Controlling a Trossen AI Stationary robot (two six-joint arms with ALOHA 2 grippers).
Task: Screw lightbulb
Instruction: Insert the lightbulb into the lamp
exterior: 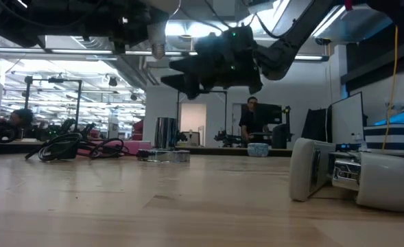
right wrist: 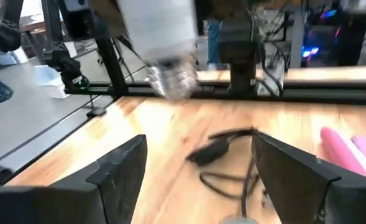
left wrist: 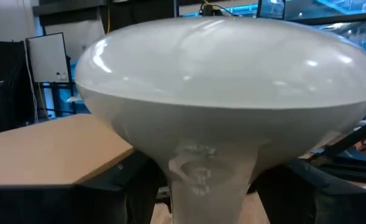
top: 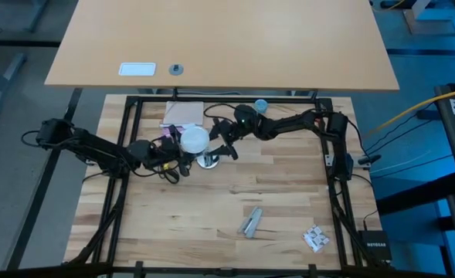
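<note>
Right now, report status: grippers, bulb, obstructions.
Left gripper shut on the lightbulb, held above the table. Right gripper open beside it, holding nothing. Round metal base below; nothing seen between.

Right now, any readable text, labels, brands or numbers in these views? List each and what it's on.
None can be read.
Lightbulb: faint embossed marking on its neck, too blurred to read.
Small black box at the frame's corner: pale print, too small to read.
White label on the far table: no text can be made out.

Robotics lab, framed wooden workbench (top: 212, 208), cable bundles (exterior: 71, 147), monitors (exterior: 346, 116), ceiling strip lights (exterior: 71, 65)
</note>
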